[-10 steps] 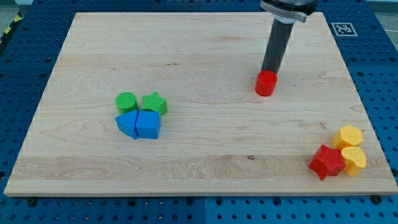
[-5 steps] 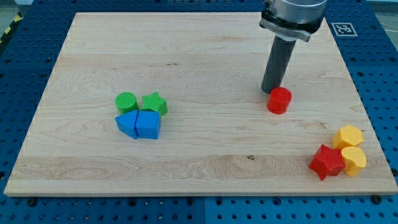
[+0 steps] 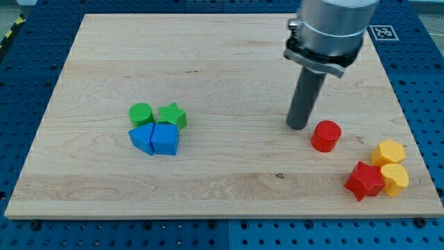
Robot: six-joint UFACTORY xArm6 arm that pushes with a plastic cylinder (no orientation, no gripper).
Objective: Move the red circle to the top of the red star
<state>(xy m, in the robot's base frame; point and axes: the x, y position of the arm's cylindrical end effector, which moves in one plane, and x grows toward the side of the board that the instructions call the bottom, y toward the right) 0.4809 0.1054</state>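
Observation:
The red circle (image 3: 325, 135) lies on the wooden board at the view's right, up and to the left of the red star (image 3: 365, 180). The red star sits near the bottom right corner, touching two yellow blocks. My tip (image 3: 299, 126) stands on the board just left of the red circle, close to its upper left side, with a small gap showing between them.
A yellow hexagon (image 3: 388, 151) and a yellow rounded block (image 3: 395, 178) sit right of the red star. A green circle (image 3: 141, 113), a green star (image 3: 172, 115) and two blue blocks (image 3: 155, 139) cluster at the view's left. The board's right edge (image 3: 409, 132) is near.
The red circle has slid down and to the right, toward the red star. My tip has followed it down the board, staying at its upper left.

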